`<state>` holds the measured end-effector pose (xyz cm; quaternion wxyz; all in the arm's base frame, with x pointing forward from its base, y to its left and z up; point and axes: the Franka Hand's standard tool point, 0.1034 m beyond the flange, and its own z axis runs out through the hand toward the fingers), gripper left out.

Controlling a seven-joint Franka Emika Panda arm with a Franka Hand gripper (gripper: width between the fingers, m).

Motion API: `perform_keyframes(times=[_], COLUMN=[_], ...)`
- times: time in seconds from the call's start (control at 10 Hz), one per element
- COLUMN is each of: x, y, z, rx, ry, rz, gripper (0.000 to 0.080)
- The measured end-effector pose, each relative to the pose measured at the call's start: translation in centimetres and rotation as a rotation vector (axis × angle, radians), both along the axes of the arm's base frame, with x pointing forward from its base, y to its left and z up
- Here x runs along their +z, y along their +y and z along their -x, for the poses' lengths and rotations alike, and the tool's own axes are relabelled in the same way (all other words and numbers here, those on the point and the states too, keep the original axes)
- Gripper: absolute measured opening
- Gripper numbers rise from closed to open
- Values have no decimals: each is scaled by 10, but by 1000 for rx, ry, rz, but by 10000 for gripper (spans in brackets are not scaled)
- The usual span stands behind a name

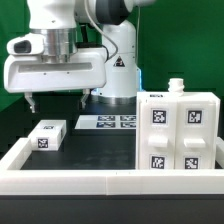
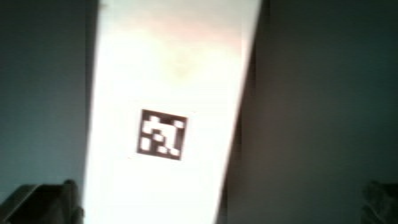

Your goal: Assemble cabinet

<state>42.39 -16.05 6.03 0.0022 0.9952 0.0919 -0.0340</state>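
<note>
1. Green backdrop, dark desk. The cabinet stands upright at the exterior view's right.
2. The claw hangs wide and empty above the small tagged block at the exterior view's left.
3. We advise centring the block between the fingers before descending, then closing squarely on its long sides.

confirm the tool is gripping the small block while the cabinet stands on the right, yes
Not gripping. The exterior view shows the tool hanging open above the block, clear of it. The cabinet does stand on that view's right.
</note>
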Motion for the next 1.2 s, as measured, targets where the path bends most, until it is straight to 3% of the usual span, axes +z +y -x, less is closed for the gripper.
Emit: perform_keyframes(times=[0.3,0.8,1.2], x=[-15,-17,-39], y=[-14,-13,-15], z=[3,4,12], rx=[-11,-10,-3], ry=[3,7,22], rz=[15,15,27], gripper=[796,796,796])
